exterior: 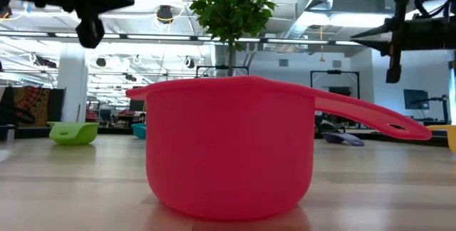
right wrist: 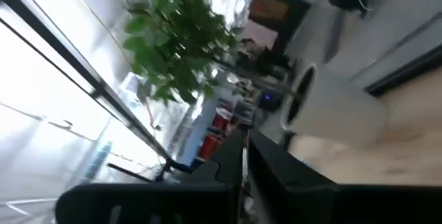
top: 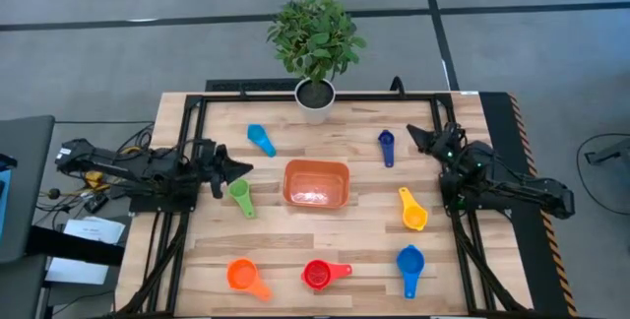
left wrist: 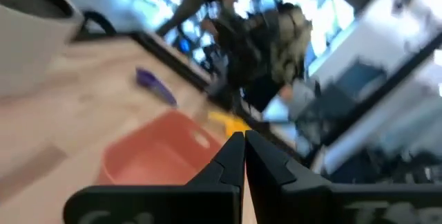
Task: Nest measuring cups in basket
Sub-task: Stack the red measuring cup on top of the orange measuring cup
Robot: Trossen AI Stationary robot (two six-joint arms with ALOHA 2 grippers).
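Note:
The orange basket [top: 316, 183] sits at the table's middle, also seen as the basket [left wrist: 159, 155]. Around it lie single cups: light blue [top: 261, 140], navy [top: 386, 146], green [top: 241, 197], yellow [top: 412, 210], orange [top: 246, 277], red [top: 323, 274], blue [top: 409, 264]. The red cup [exterior: 228, 145] fills the low view, upright on its base. My left gripper [top: 239, 168] hovers above the table just left of the basket, near the green cup, fingers shut [left wrist: 244, 144]. My right gripper [top: 413, 136] hovers at the table's right far side, beside the navy cup, fingers slightly open.
A white pot with a green plant [top: 315, 97] stands at the far edge's middle. Black frame rails [top: 463, 230] run along the table's left, right and far sides. Bare wood lies between the basket and the near row of cups.

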